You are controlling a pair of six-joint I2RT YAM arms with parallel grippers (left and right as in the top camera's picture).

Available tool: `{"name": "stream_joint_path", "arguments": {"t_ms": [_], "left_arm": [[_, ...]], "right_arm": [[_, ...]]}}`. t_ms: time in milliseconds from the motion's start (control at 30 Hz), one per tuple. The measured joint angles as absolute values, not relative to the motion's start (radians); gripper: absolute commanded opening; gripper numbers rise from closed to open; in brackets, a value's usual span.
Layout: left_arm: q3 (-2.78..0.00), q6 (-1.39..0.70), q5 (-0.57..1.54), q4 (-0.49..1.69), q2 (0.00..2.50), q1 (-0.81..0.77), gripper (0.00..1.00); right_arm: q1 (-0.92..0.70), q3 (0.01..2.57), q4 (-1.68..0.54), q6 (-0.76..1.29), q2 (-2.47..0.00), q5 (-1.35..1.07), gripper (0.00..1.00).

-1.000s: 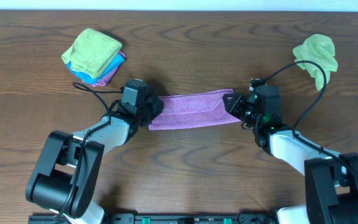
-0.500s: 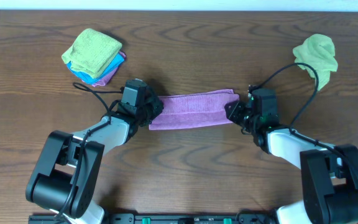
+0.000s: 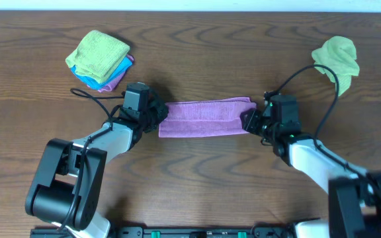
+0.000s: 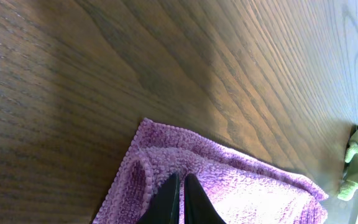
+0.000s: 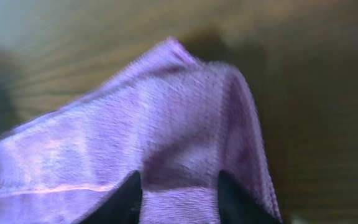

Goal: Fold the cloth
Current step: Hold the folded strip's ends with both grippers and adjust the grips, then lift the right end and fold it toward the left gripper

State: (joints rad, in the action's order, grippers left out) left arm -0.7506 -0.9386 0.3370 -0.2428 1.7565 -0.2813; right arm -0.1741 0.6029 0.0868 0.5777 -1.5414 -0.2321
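2 arms angled inward, wrists low; left arm (image 3: pixel 114 135) jaws pressed together; right arm (image 3: pixel 309 153) jaws parted

Dark brown wood-grain table (image 3: pixel 197 185), grain running left-right; purple cloth (image 3: pixel 207 118) lies flat at centre as a long narrow folded strip, ends pointing left & right; far-left: small pile of folded cloths (image 3: pixel 99 61), light green on top, blue + pink edges showing beneath; far-right: crumpled green cloth (image 3: pixel 337 55), well apart from the rest

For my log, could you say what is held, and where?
The left end effector pinches the cloth at its left end; the right end effector is open.
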Motion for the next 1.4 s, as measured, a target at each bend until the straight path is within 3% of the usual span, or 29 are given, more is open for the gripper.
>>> {"name": "stream_joint_path", "arguments": {"t_ms": [67, 333, 500, 767, 1033, 1100, 1300, 1400], "left_arm": [[-0.751, -0.939, 0.337, -0.243, 1.757, -0.281, 0.06], [-0.751, -0.935, 0.362, -0.243, 1.757, -0.281, 0.06], [-0.751, -0.919, 0.372, -0.242, 1.757, -0.281, 0.06], [-0.751, -0.885, 0.396, -0.238, 1.757, -0.281, 0.06], [-0.751, -0.860, 0.415, -0.205, 1.757, -0.281, 0.06], [-0.751, -0.859, 0.416, -0.205, 1.757, -0.281, 0.06], [-0.751, -0.859, 0.416, -0.202, 1.757, -0.281, 0.06], [-0.751, -0.859, 0.416, -0.202, 1.757, -0.281, 0.06]], "right_arm": [[-0.174, 0.603, 0.081, 0.561, -1.471, -0.229, 0.56], [-0.174, 0.603, -0.045, 0.522, -1.318, -0.196, 0.66], [-0.174, 0.603, -0.096, 0.508, -1.345, -0.163, 0.68], [-0.174, 0.603, 0.026, 0.492, -1.546, -0.156, 0.68], [-0.174, 0.603, 0.115, 0.494, -1.617, -0.163, 0.63], [-0.174, 0.603, 0.133, 0.501, -1.621, -0.164, 0.60], [-0.174, 0.603, 0.205, 0.538, -1.670, -0.178, 0.38], [-0.174, 0.605, 0.229, 0.549, -1.693, -0.196, 0.14]]}}
